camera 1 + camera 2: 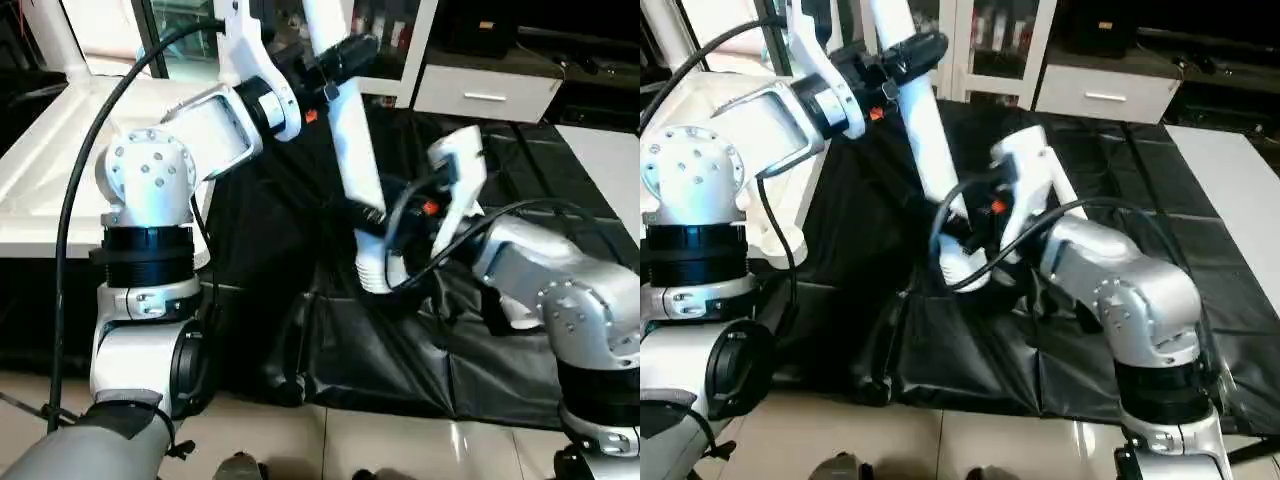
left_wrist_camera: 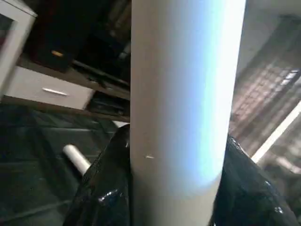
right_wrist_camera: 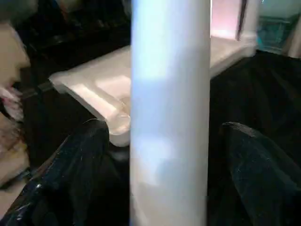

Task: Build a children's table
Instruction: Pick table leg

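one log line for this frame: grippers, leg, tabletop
left gripper: shut on leg upper part | right gripper: open, fingers astride leg | leg: tilted over black sheet | tabletop: robot's left

Leg [image 1: 355, 150]: long white tapered tube, held off the bench, tilted, upper end toward the cabinets, lower ribbed end [image 1: 374, 270] near the black sheet. Left pincer [image 1: 335, 62] grips it near the upper part; right pincer [image 1: 965, 225] stands around the lower part, fingers apart from the tube in the wrist view.

Top [image 1: 40, 170]: white square, raised rim, lying at the left. A leg [image 1: 70, 45] stands upright in its far corner.

Another leg [image 2: 77, 159] lies on the black sheet.
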